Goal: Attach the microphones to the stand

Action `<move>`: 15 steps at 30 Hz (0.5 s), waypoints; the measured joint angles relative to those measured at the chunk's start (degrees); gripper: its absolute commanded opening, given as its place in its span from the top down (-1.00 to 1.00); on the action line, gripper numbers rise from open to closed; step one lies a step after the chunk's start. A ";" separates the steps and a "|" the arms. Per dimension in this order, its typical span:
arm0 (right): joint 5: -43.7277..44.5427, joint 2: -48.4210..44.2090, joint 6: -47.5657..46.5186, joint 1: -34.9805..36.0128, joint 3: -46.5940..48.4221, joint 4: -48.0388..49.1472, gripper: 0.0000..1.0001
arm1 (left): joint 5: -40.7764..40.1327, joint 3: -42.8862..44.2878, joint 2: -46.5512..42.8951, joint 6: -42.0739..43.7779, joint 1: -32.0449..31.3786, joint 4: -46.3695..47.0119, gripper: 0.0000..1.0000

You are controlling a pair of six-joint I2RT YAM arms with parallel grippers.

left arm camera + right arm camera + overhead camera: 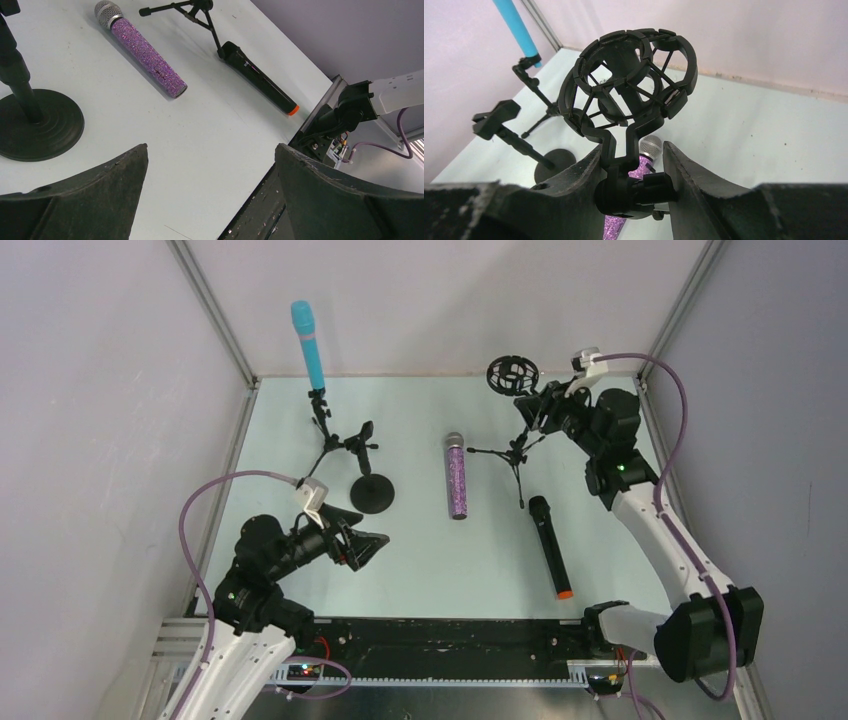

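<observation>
**Overview from the top external view.** Three stands sit on the tabletop point(440, 570).
- At far left, the tripod stand point(322, 435) carries the light blue microphone point(308, 345) upright in its clip.
- Just beside it stands the round-base stand point(371, 490), whose clip holds nothing.
- At far right stands the shock-mount stand point(512, 375), its cage unoccupied.
- The purple glitter microphone point(457, 477) lies flat between the round-base stand and the shock-mount stand, silver head toward the far wall.
- The black microphone point(550, 545) lies flat to its right, orange end toward the near edge.

Only this view shows all three stands and both arms together.

**Left pincer point(375, 550).** It hovers above the near-left tabletop. The left wrist view confirms that the left pincer point(212, 155) is released: the fingers are spread wide with nothing between them. This view also shows the round-base stand point(40, 125), the purple glitter microphone point(142, 50) and the black microphone point(257, 77). The light blue microphone is outside its frame.

**Right pincer point(545, 410).** It is at the shock-mount stand. The grip is too small to judge from overhead. The right wrist view resolves it: the right pincer point(631, 165) is clenched on the stem below the cage of the shock-mount stand point(634, 75). Behind it, part of the light blue microphone point(516, 25) appears, and the head of the purple glitter microphone point(650, 147) shows between the fingers. The black microphone does not appear here.
</observation>
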 measured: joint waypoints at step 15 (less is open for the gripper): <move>-7.06 -6.21 3.26 1.57 6.97 -3.96 0.92 | -0.13 -0.02 -0.13 0.00 -0.11 0.00 -0.99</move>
